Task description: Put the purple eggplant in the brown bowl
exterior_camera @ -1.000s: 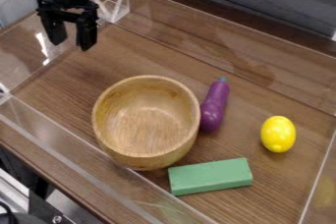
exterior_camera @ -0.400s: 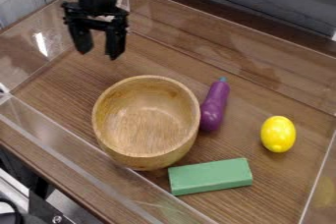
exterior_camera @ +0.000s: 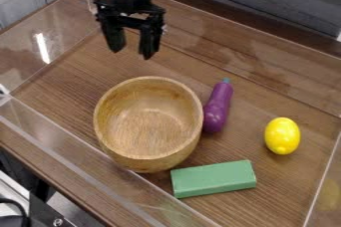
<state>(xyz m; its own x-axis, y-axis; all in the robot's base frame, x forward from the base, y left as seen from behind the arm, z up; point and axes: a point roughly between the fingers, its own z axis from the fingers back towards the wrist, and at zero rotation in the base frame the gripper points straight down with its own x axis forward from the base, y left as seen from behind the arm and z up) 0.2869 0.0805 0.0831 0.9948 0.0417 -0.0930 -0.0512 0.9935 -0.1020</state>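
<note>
The purple eggplant (exterior_camera: 217, 107) lies on the wooden table just right of the brown bowl (exterior_camera: 148, 123), almost touching its rim, stem tip pointing away from the camera. The bowl sits empty at the middle of the view. My gripper (exterior_camera: 132, 42) hangs above the table behind the bowl, pointing down. Its two black fingers stand apart, open, with nothing between them. It is up and to the left of the eggplant, well apart from it.
A yellow lemon (exterior_camera: 281, 135) rests to the right of the eggplant. A green rectangular block (exterior_camera: 213, 178) lies in front of the bowl at the lower right. Clear plastic walls (exterior_camera: 40, 131) fence the table's edges.
The gripper has moved to the right along the back of the table, from the far left corner toward the space behind the bowl. It stays open. The objects have not moved.
</note>
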